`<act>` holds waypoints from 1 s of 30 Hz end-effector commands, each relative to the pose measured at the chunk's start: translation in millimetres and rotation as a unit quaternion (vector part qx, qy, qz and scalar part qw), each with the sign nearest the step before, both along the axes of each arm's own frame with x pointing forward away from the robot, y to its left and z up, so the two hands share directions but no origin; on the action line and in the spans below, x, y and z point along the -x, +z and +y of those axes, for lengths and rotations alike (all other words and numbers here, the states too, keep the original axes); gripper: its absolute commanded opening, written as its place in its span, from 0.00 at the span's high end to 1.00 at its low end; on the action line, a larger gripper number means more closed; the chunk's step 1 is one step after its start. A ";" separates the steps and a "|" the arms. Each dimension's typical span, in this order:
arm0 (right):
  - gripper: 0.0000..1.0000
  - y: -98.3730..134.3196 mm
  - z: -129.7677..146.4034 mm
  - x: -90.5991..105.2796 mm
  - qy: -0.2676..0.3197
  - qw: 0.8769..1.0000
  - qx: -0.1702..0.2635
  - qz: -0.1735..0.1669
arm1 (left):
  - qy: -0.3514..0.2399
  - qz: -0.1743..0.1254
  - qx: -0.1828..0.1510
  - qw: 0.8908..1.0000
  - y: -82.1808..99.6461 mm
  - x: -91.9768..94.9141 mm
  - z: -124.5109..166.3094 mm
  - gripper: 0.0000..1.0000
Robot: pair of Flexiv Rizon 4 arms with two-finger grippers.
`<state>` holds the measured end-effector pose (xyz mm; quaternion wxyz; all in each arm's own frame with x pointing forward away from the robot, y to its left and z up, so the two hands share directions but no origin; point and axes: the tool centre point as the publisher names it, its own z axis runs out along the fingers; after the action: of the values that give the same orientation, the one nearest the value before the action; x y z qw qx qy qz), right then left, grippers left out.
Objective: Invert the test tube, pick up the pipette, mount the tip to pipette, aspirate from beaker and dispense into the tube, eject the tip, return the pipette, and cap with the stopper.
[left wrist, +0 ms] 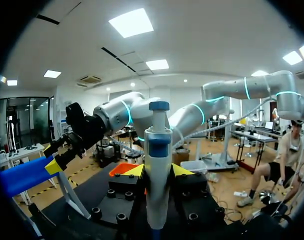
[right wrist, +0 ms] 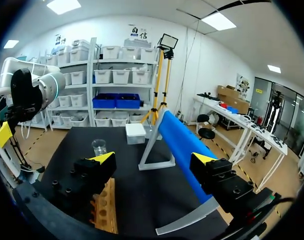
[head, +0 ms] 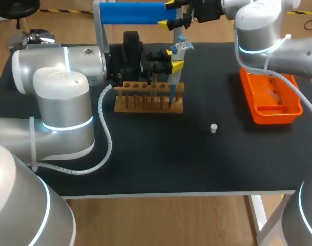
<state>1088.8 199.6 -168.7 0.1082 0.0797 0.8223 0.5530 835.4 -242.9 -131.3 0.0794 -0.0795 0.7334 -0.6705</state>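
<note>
Spreading under everything, the black desk (head: pixel 161 164) is carrying a wooden rack (head: pixel 149 97) near its middle and an orange tray (head: pixel 271 102) toward its right edge. A small white stopper (head: pixel 213 128) is lying alone between them, nearer the front edge. The left gripper (head: pixel 174 58) is hanging over the rack's right end and clamping the pipette (head: pixel 180 47) upright, with the lower end reaching down to the rack. Its own wrist view is showing this grip far more plainly than the overhead one: both fingers are pressing the pale barrel from two sides, with the blue plunger standing on top. The right gripper (head: pixel 169 14) is hovering at the desk's back edge with its fingers spread wide, gripping nothing, at the end of the blue bar (head: pixel 132 13) of a stand. Only the right wrist view is showing a glass beaker (right wrist: pixel 98 146) and a white box (right wrist: pixel 136 134) sitting near the desk's far edge beyond that stand; overhead, both are staying out of sight.
</note>
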 end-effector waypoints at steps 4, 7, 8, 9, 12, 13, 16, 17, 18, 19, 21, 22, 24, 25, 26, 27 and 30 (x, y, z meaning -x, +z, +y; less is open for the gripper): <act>0.00 0.8 1.2 -1.0 0.001 1.000 0.003 0.002 | 0.002 -0.001 0.002 1.000 -0.9 0.4 -1.1 1.00; 0.00 0.8 1.2 -1.0 0.001 1.000 0.003 0.002 | 0.002 -0.001 0.002 1.000 -0.9 0.4 -1.1 1.00; 0.00 0.8 1.2 -1.0 0.001 1.000 0.003 0.002 | 0.002 -0.001 0.002 1.000 -0.9 0.4 -1.1 1.00; 0.00 0.8 1.2 -1.0 0.001 1.000 0.003 0.002 | 0.002 -0.001 0.002 1.000 -0.9 0.4 -1.1 1.00; 0.00 0.8 1.2 -1.0 0.001 1.000 0.003 0.002 | 0.002 -0.001 0.002 1.000 -0.9 0.4 -1.1 1.00; 0.00 0.8 1.2 -1.0 0.001 1.000 0.003 0.002 | 0.002 -0.001 0.002 1.000 -0.9 0.4 -1.1 1.00; 0.00 0.8 1.2 -1.0 0.001 1.000 0.003 0.002 | 0.002 -0.001 0.002 1.000 -0.9 0.4 -1.1 1.00; 0.00 0.8 1.2 -1.0 0.001 1.000 0.003 0.002 | 0.002 -0.001 0.002 1.000 -0.9 0.4 -1.1 1.00; 0.00 0.8 1.2 -1.0 0.001 1.000 0.003 0.002 | 0.002 -0.001 0.002 1.000 -0.9 0.4 -1.1 1.00; 0.00 0.8 1.2 -1.0 0.001 1.000 0.003 0.002 | 0.002 -0.001 0.002 1.000 -0.9 0.4 -1.1 1.00; 0.00 0.8 1.2 -1.0 0.001 1.000 0.003 0.002 | 0.002 -0.001 0.002 1.000 -0.9 0.4 -1.1 1.00; 0.00 0.8 1.2 -1.0 0.001 1.000 0.003 0.002 | 0.002 -0.001 0.002 1.000 -0.9 0.4 -1.1 1.00; 0.00 0.8 1.2 -1.0 0.001 1.000 0.003 0.002 | 0.002 -0.001 0.002 1.000 -0.9 0.4 -1.1 1.00; 0.00 0.8 1.2 -1.0 0.001 1.000 0.003 0.002 | 0.002 -0.001 0.002 1.000 -0.9 0.4 -1.1 1.00; 0.00 0.8 1.2 -1.0 0.001 1.000 0.003 0.002 | 0.002 -0.001 0.002 1.000 -0.9 0.4 -1.1 1.00; 0.00 0.8 1.2 -1.0 0.001 1.000 0.003 0.002 | 0.002 -0.001 0.002 1.000 -0.9 0.4 -1.1 1.00; 0.00 0.8 1.2 -1.0 0.001 1.000 0.003 0.002 | 0.023 0.001 -0.010 1.000 -1.2 -6.1 12.5 1.00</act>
<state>1088.6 201.8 -168.5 0.1090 0.0807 0.8228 0.5519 842.2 -237.3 -134.5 0.0884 -0.0884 0.7363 -0.6650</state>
